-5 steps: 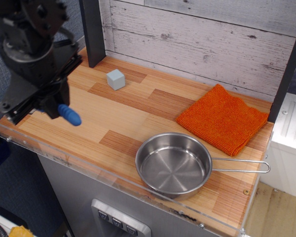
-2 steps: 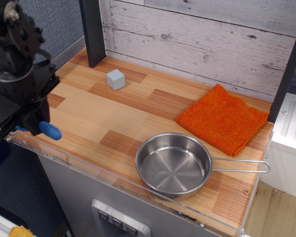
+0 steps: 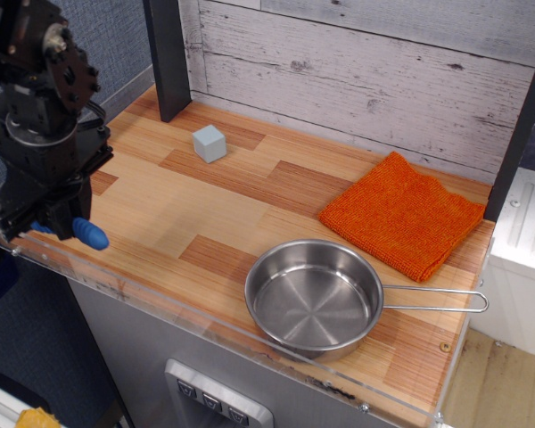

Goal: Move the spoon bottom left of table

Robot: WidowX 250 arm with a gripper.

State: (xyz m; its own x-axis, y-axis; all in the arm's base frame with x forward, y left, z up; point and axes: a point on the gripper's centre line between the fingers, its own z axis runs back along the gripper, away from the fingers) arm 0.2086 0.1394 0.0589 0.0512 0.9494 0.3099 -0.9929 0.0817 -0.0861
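Note:
The spoon (image 3: pixel 91 234) shows only as the rounded end of its bright-blue handle, sticking out to the right from under my gripper. A sliver of blue also shows on the left side, and the silver bowl is hidden. My black gripper (image 3: pixel 58 221) is shut on the spoon and holds it low over the front left corner of the wooden table (image 3: pixel 205 214), just behind the clear acrylic rim (image 3: pixel 160 299). I cannot tell whether the spoon touches the wood.
A steel pan (image 3: pixel 314 299) with a wire handle sits at the front right. An orange cloth (image 3: pixel 401 214) lies at the back right. A small grey cube (image 3: pixel 209 143) stands at the back left beside a dark post (image 3: pixel 168 53).
My gripper has carried the spoon left and toward the front edge, into the front left corner. Over the last half second it has barely shifted.

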